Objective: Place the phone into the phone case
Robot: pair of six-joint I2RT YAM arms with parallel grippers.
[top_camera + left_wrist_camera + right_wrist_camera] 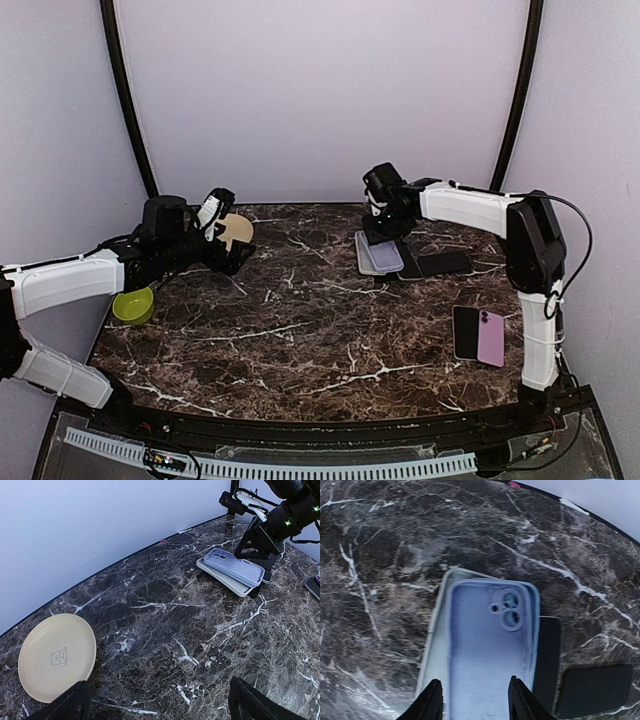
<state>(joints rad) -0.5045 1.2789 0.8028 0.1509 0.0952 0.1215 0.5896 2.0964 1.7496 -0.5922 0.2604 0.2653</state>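
A light blue phone case [487, 645] lies open side up on a paler case [432, 650] at the back right of the table; the stack also shows in the top view [378, 255] and the left wrist view [234, 566]. My right gripper [476, 702] hangs just above it, open and empty, with its fingers over the blue case's near end. A pink phone [491, 337] lies back up beside a black phone [466, 332] near the right arm's base. My left gripper [160, 705] is open and empty above bare marble at the left.
A cream plate [56, 656] lies at the back left, and a green bowl [133, 306] sits at the left edge. Black flat slabs [440, 264] lie right of the case stack, one partly under it [547, 655].
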